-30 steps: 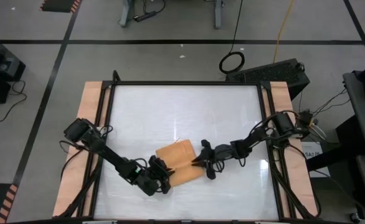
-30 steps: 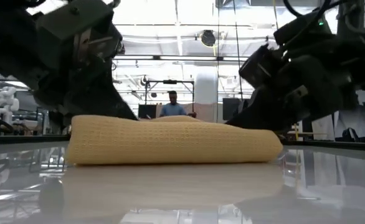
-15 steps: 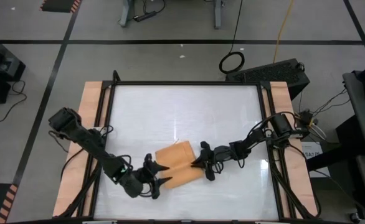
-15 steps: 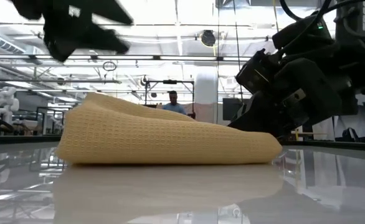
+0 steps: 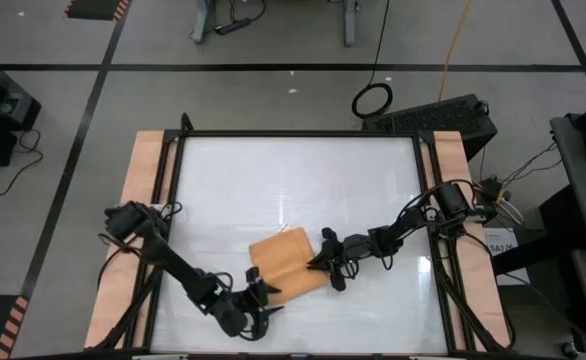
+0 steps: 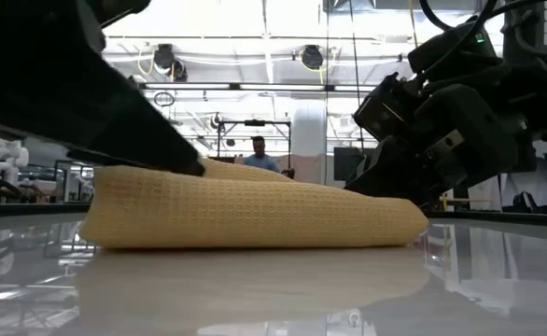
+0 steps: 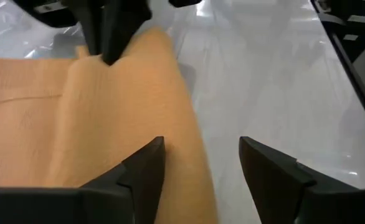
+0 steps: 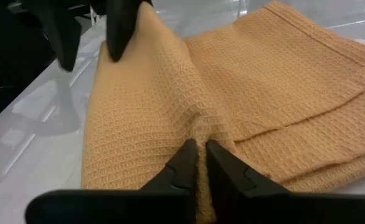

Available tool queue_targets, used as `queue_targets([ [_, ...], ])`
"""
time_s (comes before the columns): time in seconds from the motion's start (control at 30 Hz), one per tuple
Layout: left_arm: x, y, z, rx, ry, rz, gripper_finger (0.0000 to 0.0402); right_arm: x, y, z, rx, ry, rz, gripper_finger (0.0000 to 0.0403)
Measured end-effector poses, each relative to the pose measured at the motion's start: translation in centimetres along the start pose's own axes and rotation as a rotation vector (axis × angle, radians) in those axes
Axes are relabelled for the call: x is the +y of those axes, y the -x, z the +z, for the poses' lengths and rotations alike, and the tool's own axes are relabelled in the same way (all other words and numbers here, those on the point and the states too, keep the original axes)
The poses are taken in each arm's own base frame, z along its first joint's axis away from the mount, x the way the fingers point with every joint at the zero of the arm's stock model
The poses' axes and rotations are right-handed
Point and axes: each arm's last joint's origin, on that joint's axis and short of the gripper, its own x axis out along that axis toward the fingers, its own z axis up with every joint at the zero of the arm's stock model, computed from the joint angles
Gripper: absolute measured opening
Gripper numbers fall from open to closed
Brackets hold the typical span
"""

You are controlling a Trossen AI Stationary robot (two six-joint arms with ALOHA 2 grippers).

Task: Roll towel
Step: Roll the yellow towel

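The towel (image 5: pixel 285 264) lies partly rolled near the front middle of the bench (image 5: pixel 303 170); it is light, limp waffle cloth that sags and unrolls if let go, so take it at the ends of the rolled fold, where the layers bunch. Your right pincer (image 8: pixel 200 163) is pressed together on that fold at the towel's right end, while your left pincer (image 7: pixel 198 163) stands spread at the left end, one finger over the cloth, holding nothing. Nothing else sits nearby; only the two arms crowd each other.
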Motion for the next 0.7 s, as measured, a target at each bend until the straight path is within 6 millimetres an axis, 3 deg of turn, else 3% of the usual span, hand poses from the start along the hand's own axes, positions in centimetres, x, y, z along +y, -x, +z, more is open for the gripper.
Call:
queue_targets([
  [0.43, 0.2, -0.6, -2.0, 0.100, -0.057, 0.077, 0.0303, 0.2, 0.1, 0.4, -0.016, 0.041, 0.011, 0.0034],
  [0.7, 0.2, -0.6, -2.1, 0.102, -0.055, 0.080, 0.0303, 2.3, 2.3, 3.1, 0.003, 0.292, 0.034, 0.0141],
])
